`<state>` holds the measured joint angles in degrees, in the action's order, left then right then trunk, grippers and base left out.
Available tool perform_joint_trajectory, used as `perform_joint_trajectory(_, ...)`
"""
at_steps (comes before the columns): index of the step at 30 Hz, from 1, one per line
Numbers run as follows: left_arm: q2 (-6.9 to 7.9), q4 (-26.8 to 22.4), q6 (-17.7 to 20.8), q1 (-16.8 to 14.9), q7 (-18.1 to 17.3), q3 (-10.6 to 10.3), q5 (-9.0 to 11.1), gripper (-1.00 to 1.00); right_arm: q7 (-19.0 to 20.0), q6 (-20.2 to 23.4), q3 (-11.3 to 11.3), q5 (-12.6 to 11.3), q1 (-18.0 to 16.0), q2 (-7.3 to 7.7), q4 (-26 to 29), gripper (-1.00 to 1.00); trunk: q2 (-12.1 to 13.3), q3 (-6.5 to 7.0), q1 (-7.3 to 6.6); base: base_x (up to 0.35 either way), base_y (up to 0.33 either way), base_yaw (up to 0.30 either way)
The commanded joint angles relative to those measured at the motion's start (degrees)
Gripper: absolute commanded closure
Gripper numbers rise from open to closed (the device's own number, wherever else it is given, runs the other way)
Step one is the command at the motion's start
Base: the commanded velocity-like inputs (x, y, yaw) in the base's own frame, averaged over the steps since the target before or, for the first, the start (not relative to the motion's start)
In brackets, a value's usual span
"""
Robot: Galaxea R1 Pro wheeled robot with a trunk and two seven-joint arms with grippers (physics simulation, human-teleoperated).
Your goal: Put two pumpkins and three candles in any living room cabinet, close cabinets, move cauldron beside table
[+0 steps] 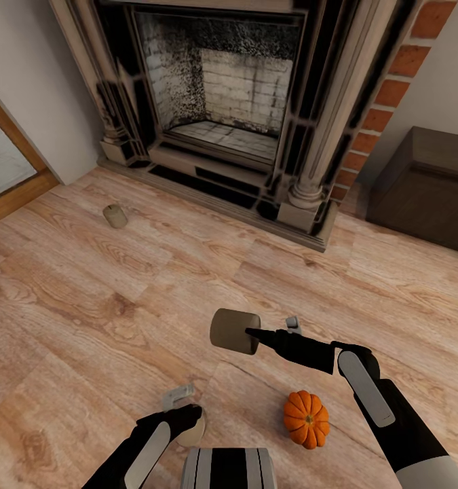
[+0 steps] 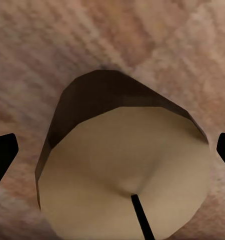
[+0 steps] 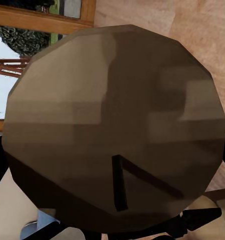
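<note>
Evidently mid-gather, on the candle-collecting step. Right gripper clamped on the held candle, carried clear of the wooden floor well out in front of the fireplace; in the right wrist view the same held candle sits end-on with its wick towards the lens.

Left gripper low over the second candle, farther from the fireplace than anything else here. From the left wrist view: second candle lying between the two dark fingertips, one at each flank. Cannot tell whether those tips press on it or merely bracket it.

Third candle loose on the floor, near the fireplace's left hearth corner. One pumpkin upright on the floor, out from the fireplace's right column and beside the right forearm. Dark-brown cabinet just right of the fireplace's brick edge, fronts facing away from this angle, so cannot tell whether shut.

Judged progress: early, with nothing seen stowed yet.

Next move, as a judgement: confirm the left grasp and lift, then turn towards the cabinet beside the fireplace. Needs a free gripper or a nudge to pull a drawer front open first, since both are busy with candles; probably calls for setting one candle on the cabinet top. Risk of a stubby cylinder rolling away if released on its side.
</note>
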<state>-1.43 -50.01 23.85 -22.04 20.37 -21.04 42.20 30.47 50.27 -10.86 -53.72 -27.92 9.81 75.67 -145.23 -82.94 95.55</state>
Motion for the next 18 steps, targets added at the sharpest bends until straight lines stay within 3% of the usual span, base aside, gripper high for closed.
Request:
perform_joint_trajectory(1,0.03,-0.1,0.1,0.0,0.5,-0.1,0.6,-1.0,0.1,0.2,0.0,-0.1,0.0,0.03,0.0,1.0,0.0,-0.04,-0.01,0.0,0.0,0.0)
perform_joint_trajectory(8,-0.04,-0.1,0.1,0.0,0.5,-0.1,0.6,-1.0,0.1,0.2,0.0,-0.1,0.0,0.03,0.0,1.0,-0.1,-0.92,0.09,0.0,0.0,0.0)
perform_joint_trajectory(18,-0.26,0.0,0.1,0.0,0.1,-0.2,0.5,-1.0,0.1,0.2,0.0,-0.1,0.0,0.03,0.0,1.0,-0.1,-0.92,0.09,0.0,0.0,0.0)
